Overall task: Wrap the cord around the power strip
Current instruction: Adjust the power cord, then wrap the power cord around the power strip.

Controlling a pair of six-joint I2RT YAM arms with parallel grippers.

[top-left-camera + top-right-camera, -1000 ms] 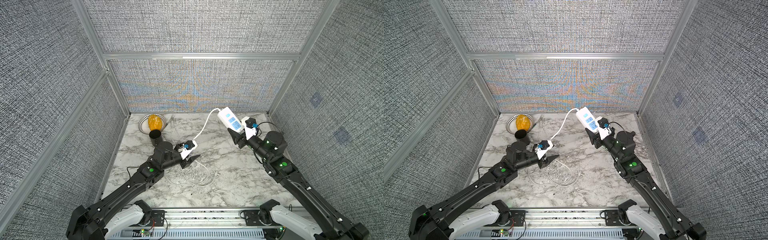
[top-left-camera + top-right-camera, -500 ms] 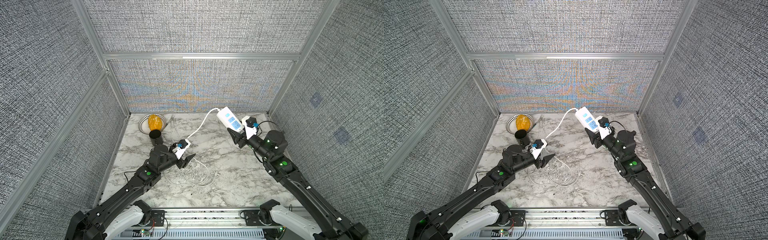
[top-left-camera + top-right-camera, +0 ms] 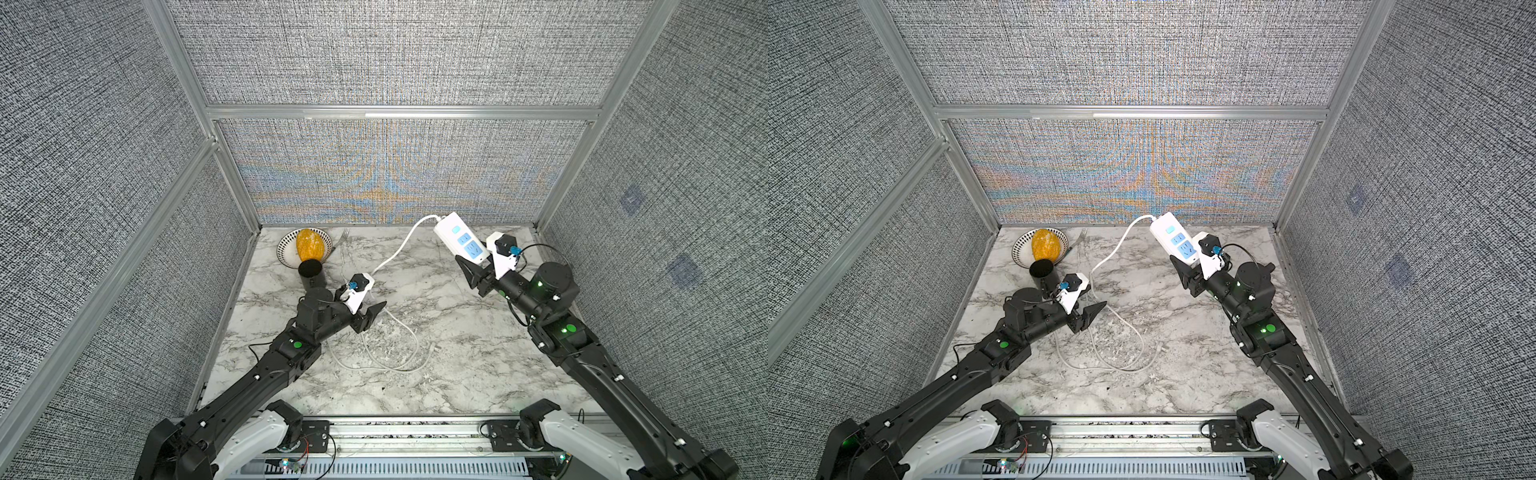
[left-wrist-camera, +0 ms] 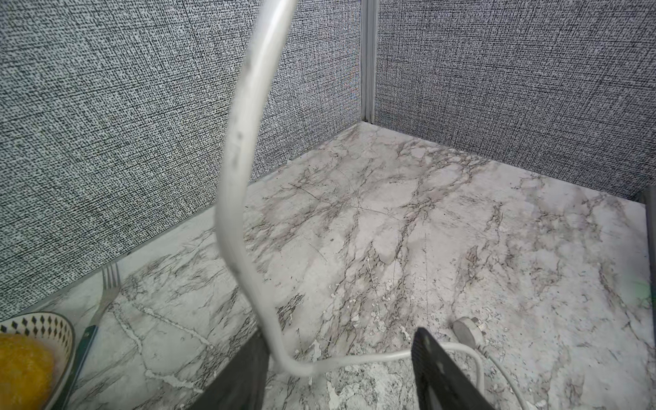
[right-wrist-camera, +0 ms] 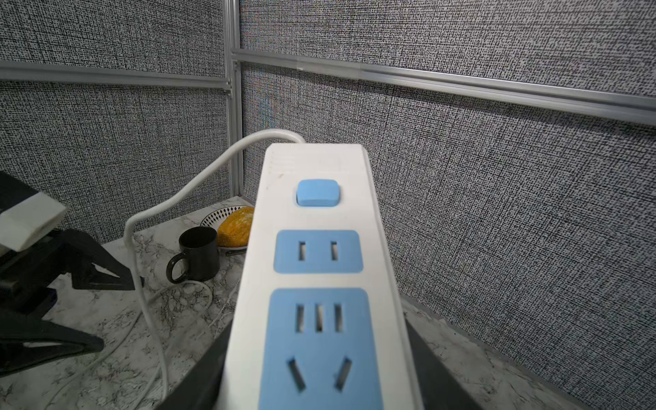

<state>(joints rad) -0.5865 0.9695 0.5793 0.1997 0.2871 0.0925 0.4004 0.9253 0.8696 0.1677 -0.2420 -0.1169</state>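
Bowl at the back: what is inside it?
A yellow-orange lumpy object lies in the bowl, filling most of it. The black mug in front hides the near rim, and the object covers the bowl's bottom.

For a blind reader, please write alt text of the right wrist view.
A white power strip with blue button and sockets fills the centre, clamped in the right gripper. Its cord arcs from the far end down to the marble table near a black mug.
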